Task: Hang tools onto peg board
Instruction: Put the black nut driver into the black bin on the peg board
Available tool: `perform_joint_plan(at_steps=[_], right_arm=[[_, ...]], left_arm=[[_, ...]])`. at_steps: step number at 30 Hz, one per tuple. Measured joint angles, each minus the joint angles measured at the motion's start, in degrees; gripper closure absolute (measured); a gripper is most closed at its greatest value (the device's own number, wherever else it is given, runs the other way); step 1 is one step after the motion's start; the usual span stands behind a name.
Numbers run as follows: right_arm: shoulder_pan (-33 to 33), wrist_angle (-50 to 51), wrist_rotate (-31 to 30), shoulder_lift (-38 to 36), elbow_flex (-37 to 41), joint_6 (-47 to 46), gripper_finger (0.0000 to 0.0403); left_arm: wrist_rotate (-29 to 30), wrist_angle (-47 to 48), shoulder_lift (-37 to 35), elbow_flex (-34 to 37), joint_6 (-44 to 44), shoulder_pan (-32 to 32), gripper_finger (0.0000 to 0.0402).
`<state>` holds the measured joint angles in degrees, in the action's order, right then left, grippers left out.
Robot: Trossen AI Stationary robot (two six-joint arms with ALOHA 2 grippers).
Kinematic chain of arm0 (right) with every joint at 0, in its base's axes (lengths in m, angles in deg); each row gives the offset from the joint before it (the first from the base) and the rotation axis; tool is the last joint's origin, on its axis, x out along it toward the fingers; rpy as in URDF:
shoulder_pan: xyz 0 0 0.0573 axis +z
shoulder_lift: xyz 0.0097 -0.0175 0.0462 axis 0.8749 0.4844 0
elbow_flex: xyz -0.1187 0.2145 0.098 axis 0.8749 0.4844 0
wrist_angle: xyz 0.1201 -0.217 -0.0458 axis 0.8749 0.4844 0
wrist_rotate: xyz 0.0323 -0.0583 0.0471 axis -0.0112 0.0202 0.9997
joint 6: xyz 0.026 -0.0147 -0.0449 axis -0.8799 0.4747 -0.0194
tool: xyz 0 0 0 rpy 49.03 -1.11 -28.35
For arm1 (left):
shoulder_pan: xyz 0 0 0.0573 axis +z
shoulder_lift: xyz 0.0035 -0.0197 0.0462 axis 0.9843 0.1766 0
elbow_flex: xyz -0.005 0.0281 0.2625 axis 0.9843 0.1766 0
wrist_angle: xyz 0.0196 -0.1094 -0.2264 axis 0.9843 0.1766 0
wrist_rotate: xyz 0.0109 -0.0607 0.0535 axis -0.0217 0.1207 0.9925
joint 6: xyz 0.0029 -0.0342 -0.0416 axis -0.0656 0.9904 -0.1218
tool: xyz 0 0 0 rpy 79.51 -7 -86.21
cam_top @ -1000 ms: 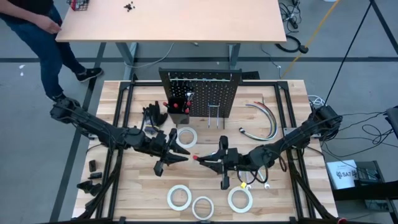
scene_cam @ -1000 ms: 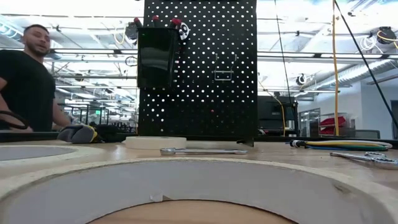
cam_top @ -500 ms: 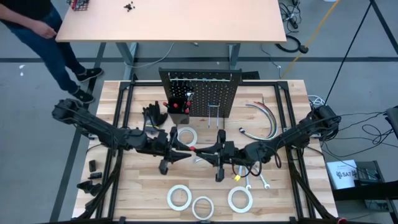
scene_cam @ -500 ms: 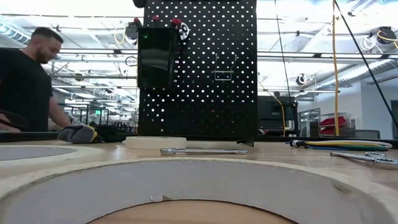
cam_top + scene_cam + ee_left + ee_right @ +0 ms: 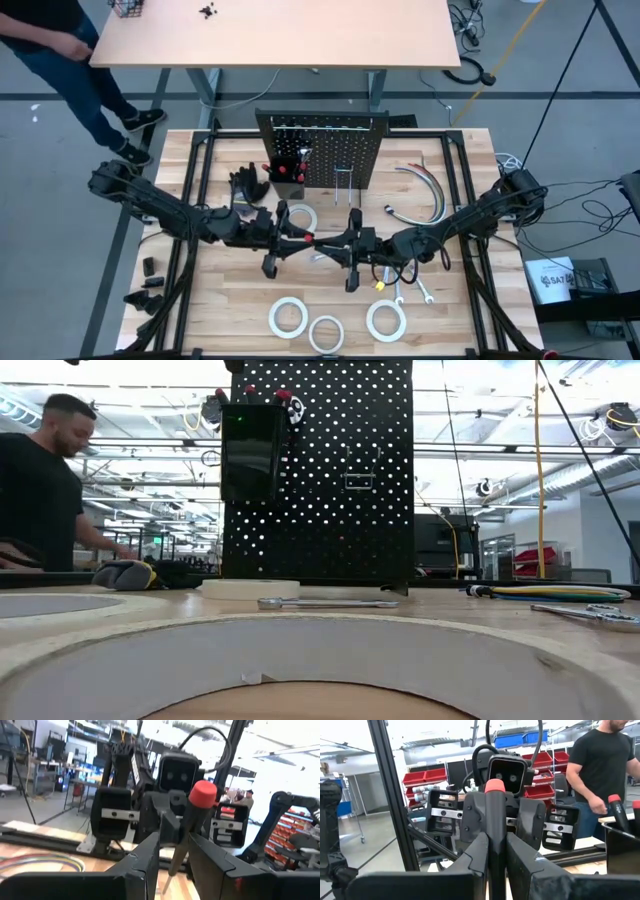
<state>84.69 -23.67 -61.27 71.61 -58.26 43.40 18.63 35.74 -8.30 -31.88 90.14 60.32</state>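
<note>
A screwdriver (image 5: 309, 240) with a black handle and a red cap (image 5: 495, 786) stands between my two grippers at the table's middle. My right gripper (image 5: 328, 244) is shut on it. My left gripper (image 5: 298, 241) faces it from the table's left. Its fingers (image 5: 150, 862) stand close on either side of the screwdriver (image 5: 176, 855), with a narrow gap showing. The black peg board (image 5: 330, 150) stands upright at the far middle. Its bin (image 5: 253, 450) holds more red-capped screwdrivers. My right gripper pinches the screwdriver's black handle (image 5: 495, 827) between its two fingers, below the red cap. The fingers come level from the table's right and lie across the handle. The screwdriver stands roughly upright with its cap up.
White tape rolls lie near the board (image 5: 299, 218) and along the near edge (image 5: 288, 316) (image 5: 326, 332) (image 5: 386, 321). Wrenches (image 5: 415, 290) lie near the right arm, and one shows in the low view (image 5: 325, 603). Multi-coloured hoses (image 5: 425, 190) lie at the right, black gloves (image 5: 248, 185) at the left. A person (image 5: 60, 50) stands beyond the far left corner.
My right gripper has carried the screwdriver a little toward the table's far edge. My left gripper has gone toward the table's right edge and far side until its fingers flank the screwdriver. The person at the far left has stepped along.
</note>
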Motion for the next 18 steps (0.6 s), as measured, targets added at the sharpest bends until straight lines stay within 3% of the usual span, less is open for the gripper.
perform_joint_plan(at_steps=[6, 12, 18], right_arm=[[0.1, -0.3, 0.0, -0.1, -0.1, 1.2, 0.0367], [0.0, -0.1, -0.1, 0.0, 0.0, 1.2, 0.0367], [0.0, -0.3, -0.2, 0.0, 0.0, 1.1, 0.0367]], left_arm=[[-1.8, -2.5, -0.1, 0.0, -4.0, 0.1, 0.0298], [-6.3, -2.3, -0.3, 0.0, -1.3, 0.4, 0.0297], [-6.5, -3.3, -0.3, 0.0, -1.3, 0.4, 0.0297]])
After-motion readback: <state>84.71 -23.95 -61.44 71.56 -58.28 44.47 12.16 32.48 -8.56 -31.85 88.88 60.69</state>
